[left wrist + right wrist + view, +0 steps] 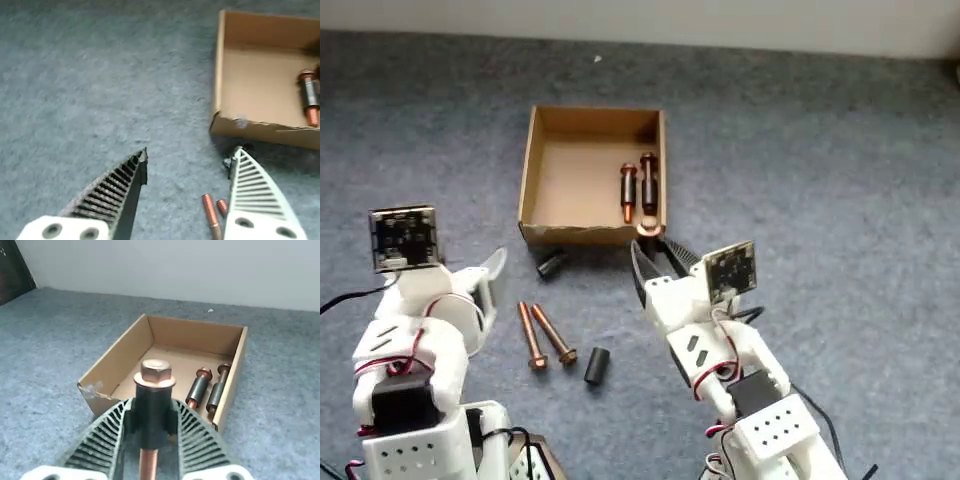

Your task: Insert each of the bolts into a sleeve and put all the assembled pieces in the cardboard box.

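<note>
Bolt and sleeve (154, 390), already joined, are clamped between the fingers of the right gripper (152, 412) just outside the front wall of the cardboard box (528, 170), at its right corner, presumably so the piece can be lifted over the wall and released inside. Its long axis stands upright across the fingers, with the head up and the threaded end down. Two finished pieces (628, 192) are laid flat inside the box along its right wall, heads toward the far wall. Two loose bolts (530, 335), threaded ends toward the box, and two sleeves (596, 365) are seen on the carpet (820, 150) in front of it. The left gripper (190, 152) is held with fingers apart near the box's front left corner, judged ready for these.
</note>
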Controlling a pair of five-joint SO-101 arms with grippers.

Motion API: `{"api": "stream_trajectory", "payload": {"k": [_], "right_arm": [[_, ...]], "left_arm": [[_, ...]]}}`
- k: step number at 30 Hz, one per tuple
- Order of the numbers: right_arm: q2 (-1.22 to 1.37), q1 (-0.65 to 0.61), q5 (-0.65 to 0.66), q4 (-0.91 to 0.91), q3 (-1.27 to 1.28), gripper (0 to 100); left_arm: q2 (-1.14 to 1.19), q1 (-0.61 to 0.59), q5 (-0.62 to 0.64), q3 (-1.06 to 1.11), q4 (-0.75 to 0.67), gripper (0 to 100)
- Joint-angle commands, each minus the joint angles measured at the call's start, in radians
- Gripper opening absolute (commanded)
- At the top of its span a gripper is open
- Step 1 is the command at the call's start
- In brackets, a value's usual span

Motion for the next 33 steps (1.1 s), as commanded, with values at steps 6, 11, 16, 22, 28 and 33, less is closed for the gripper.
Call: {"api": "stream_trajectory", "payload": {"k": [6,11,16,22,28,33], "right_arm": [[0.371,0.018,-0.026,0.025,-0.444,0.5],[0.722,0.019,-0.026,0.024,-0.699,0.5],[1.044,0.024,-0.026,0.025,-0.926,1.0],[1.241,0.044,-0.028,0.16,-1.099,13.6],[1.095,0.007,-0.028,0.524,-1.144,15.6],[0.921,-0.054,-0.183,0.82,-1.124,15.6]], "left_arm": [[-0.01,-0.237,-0.008,0.208,-0.005,27],[-0.01,-0.24,-0.008,0.323,-0.08,27],[-0.01,-0.242,-0.008,0.343,-0.097,27],[-0.01,-0.242,-0.008,0.344,-0.098,27],[-0.01,-0.243,-0.008,0.346,-0.101,27],[-0.01,-0.243,-0.008,0.346,-0.103,27]]}}
